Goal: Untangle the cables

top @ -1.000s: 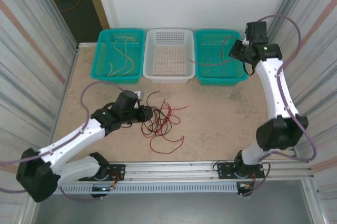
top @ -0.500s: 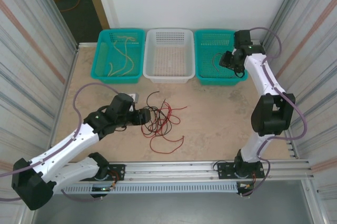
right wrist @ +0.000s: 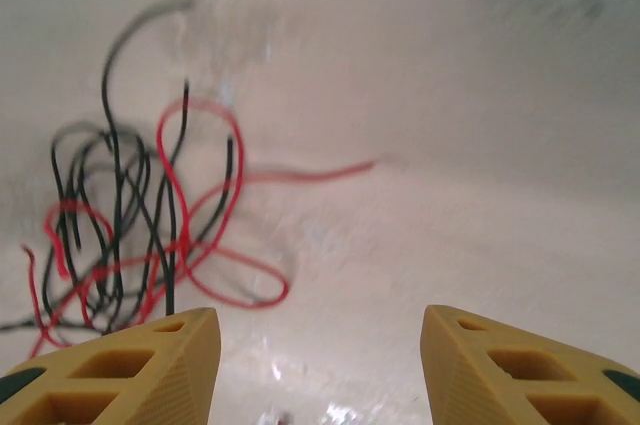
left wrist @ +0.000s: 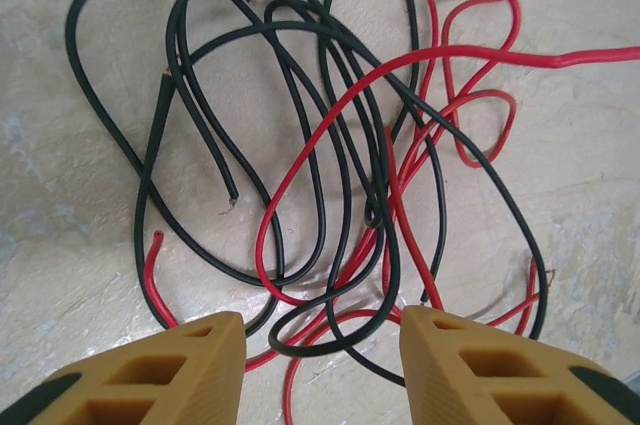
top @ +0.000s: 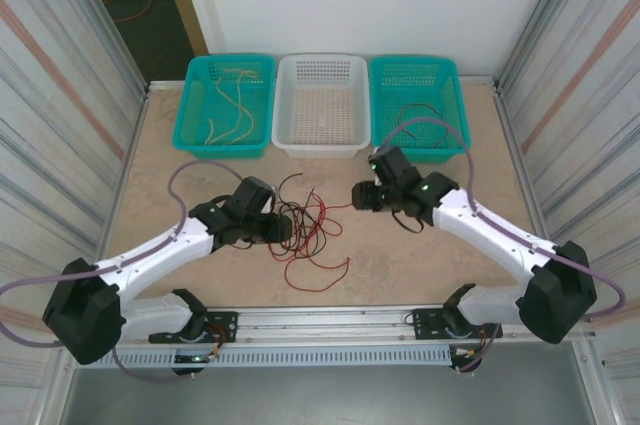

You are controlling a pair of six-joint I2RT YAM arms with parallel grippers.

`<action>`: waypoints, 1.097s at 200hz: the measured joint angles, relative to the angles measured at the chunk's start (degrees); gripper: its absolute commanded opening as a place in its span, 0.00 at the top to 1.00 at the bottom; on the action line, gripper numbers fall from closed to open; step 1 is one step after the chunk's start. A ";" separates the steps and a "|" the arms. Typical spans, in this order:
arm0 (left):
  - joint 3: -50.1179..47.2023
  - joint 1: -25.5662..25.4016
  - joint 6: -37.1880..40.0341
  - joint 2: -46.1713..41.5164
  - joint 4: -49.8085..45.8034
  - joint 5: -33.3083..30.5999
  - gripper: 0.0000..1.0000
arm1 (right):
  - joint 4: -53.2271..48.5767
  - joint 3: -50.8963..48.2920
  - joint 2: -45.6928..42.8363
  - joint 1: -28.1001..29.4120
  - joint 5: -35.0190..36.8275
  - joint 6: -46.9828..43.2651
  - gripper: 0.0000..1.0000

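A tangle of red and black cables [top: 308,230] lies loose on the worktop [top: 430,255], on the near side of the white basket [top: 320,105] and apart from it. The left gripper [top: 283,230] sits nearer than the white basket, toward its left corner, at the tangle's left edge. Its fingers [left wrist: 180,365] are spread, with black and red strands running across the gap and nothing pinched. The right gripper [top: 358,195] hangs just in front of the white basket's right corner, its fingers [right wrist: 500,365] released over bare worktop. Touching the white basket's left side, the left teal basket [top: 190,110] holds yellow cables [top: 228,105]. The right teal basket [top: 455,110], against its other side, holds a red and dark strand [top: 420,123].
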 measured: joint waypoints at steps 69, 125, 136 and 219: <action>-2.08 -1.07 -0.81 0.85 1.11 1.09 0.56 | 3.34 -0.17 8.96 11.61 0.63 5.77 0.45; -2.64 -1.07 -0.87 0.15 1.22 1.66 0.61 | 4.07 6.47 14.58 17.73 2.75 7.02 0.46; -2.64 -1.07 -0.87 0.26 1.53 1.66 0.61 | 4.42 6.86 14.93 18.53 2.91 7.06 0.46; -2.64 -1.07 -0.37 2.93 5.64 1.44 0.72 | 4.46 6.91 15.17 20.06 2.86 11.39 0.49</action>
